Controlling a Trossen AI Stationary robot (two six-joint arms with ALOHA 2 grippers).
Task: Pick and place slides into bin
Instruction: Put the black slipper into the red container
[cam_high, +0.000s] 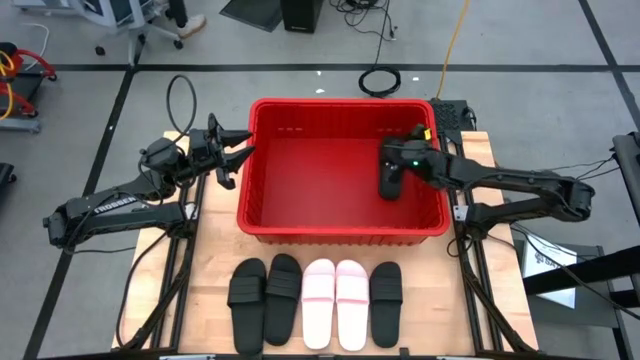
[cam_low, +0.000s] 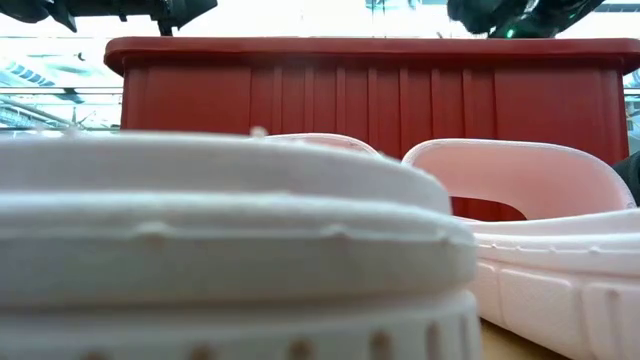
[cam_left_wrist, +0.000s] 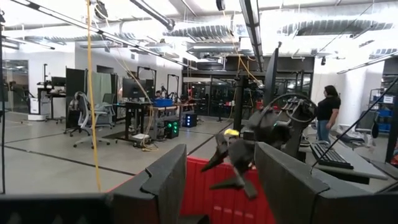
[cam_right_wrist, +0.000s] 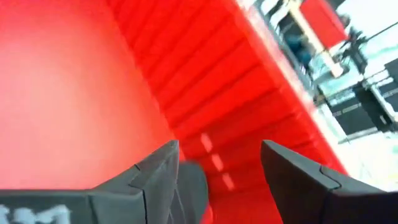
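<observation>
The red bin (cam_high: 345, 225) stands mid-table. One black slide (cam_high: 389, 182) is inside it near the right wall, directly under my right gripper (cam_high: 393, 160), which is open above the bin floor. In the right wrist view the slide's dark edge (cam_right_wrist: 191, 186) shows beside one finger. My left gripper (cam_high: 237, 152) is open and empty at the bin's left rim. Three black slides (cam_high: 247, 295) (cam_high: 283, 298) (cam_high: 386, 300) and two pink slides (cam_high: 318, 303) (cam_high: 352, 303) lie sole down in a row at the table's near edge. My right gripper has its fingers spread wide, pointing down into the bin. The black slide's edge (cam_right_wrist: 191, 186) shows next to one finger (cam_right_wrist: 158, 171). I cannot tell whether that finger touches it.
The bin's walls (cam_right_wrist: 249, 93) rise close around my right gripper. In the low view the pink slides (cam_low: 540, 200) fill the foreground in front of the bin (cam_low: 370, 95). A person (cam_left_wrist: 324, 112) stands in the room beyond the table.
</observation>
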